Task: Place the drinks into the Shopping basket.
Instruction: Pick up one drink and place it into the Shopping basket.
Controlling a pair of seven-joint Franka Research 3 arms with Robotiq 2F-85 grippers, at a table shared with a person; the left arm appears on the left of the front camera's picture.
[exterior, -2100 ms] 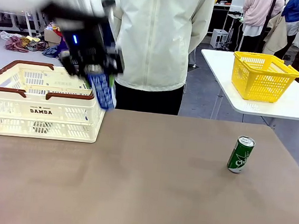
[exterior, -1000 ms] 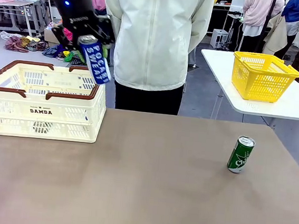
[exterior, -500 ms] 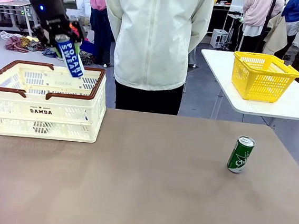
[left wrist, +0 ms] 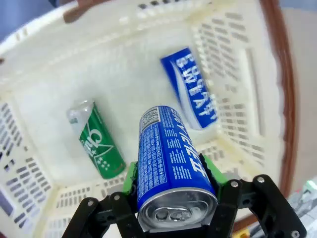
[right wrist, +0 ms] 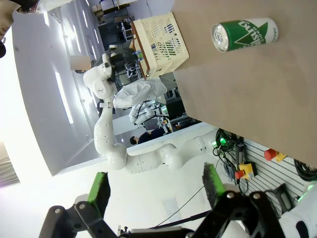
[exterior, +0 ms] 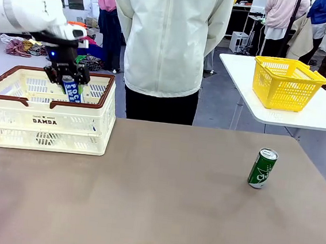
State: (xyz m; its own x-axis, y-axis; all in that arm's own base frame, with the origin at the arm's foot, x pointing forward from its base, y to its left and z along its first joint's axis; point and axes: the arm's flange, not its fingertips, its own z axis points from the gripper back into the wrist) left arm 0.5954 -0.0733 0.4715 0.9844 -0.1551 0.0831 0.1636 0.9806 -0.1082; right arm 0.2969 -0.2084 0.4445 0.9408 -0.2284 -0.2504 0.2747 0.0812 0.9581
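- The left gripper (exterior: 68, 77) is hanging over the Shopping basket (exterior: 44, 121) at the far left of the table (exterior: 155, 202), with its fingers reaching down past the brown-red rim.
- Its jaws are standing partly closed and are clamping a blue Pocari Sweat can (exterior: 72, 90) by the sides.
- In the left wrist view, the left gripper (left wrist: 171, 174) is pressing its green pads (left wrist: 131, 178) against both sides of that blue Pocari Sweat can (left wrist: 171, 158), whose silver top is facing the camera and whose base is pointing down into the Shopping basket (left wrist: 277, 74).
- The can is hanging above the basket floor, not touching it as far as the view shows.
- On that floor a green can in the basket (left wrist: 96, 141) is lying on its side, and a second blue can (left wrist: 195, 91) is lying near the slatted wall, apart from the green one.
- A green can on the table (exterior: 262, 168) is standing upright on the right side, well apart from the basket.
- The right gripper (right wrist: 156, 186) is holding its jaws wide apart with nothing between them, and its view is looking along the table at the green can on the table (right wrist: 243, 33).
- A person (exterior: 168, 42) in a pale jacket is standing at the far edge of the table.
- A yellow mesh basket (exterior: 285, 82) is sitting on a white side table (exterior: 325, 117) at the far right.
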